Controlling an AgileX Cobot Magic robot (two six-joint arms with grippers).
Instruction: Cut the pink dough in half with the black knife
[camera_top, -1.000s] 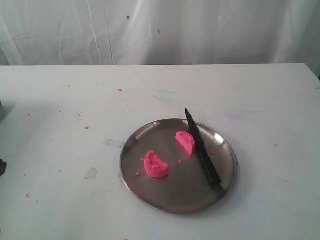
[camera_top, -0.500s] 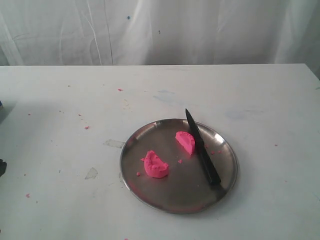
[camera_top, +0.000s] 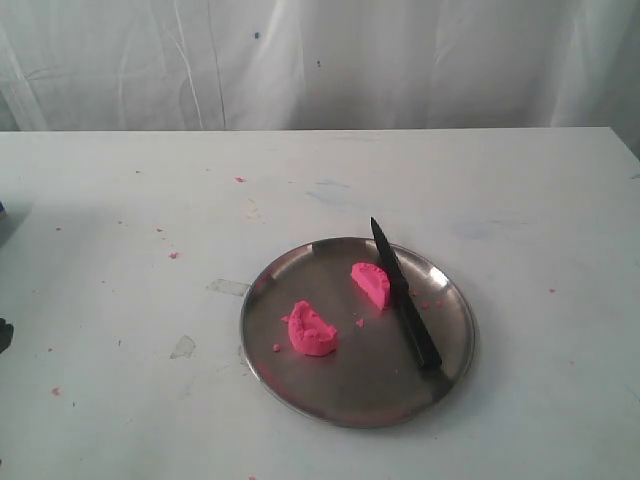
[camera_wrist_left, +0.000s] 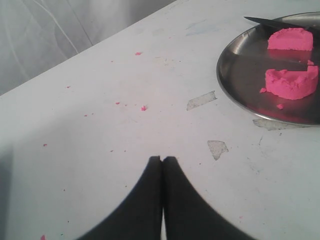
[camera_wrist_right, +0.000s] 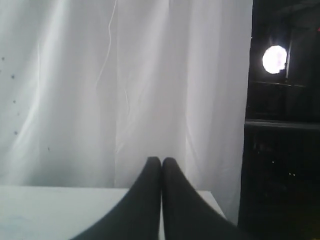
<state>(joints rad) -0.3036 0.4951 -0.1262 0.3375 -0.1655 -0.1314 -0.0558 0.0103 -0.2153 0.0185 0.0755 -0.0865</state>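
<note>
Exterior view: I see soft, even, diffuse light on the white table (camera_top: 120, 250), a faint shadow hugging the steel plate (camera_top: 350, 385), dull reflections in its metal, and slight grain throughout. Left wrist view: a grey shadow crosses part of the table, and the plate mirrors the pink dough (camera_wrist_left: 291, 82). Right wrist view: the curtain (camera_wrist_right: 100, 75) is washed out, a round lamp (camera_wrist_right: 274, 59) blooms against blackness, and the fingers (camera_wrist_right: 145, 200) of the right gripper (camera_wrist_right: 161, 161) read as soft black silhouettes.

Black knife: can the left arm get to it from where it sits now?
Probably yes, though not straight. The left gripper is shut over bare table, and the pink dough halves lie between it and the black knife on the far side of the plate.
</note>
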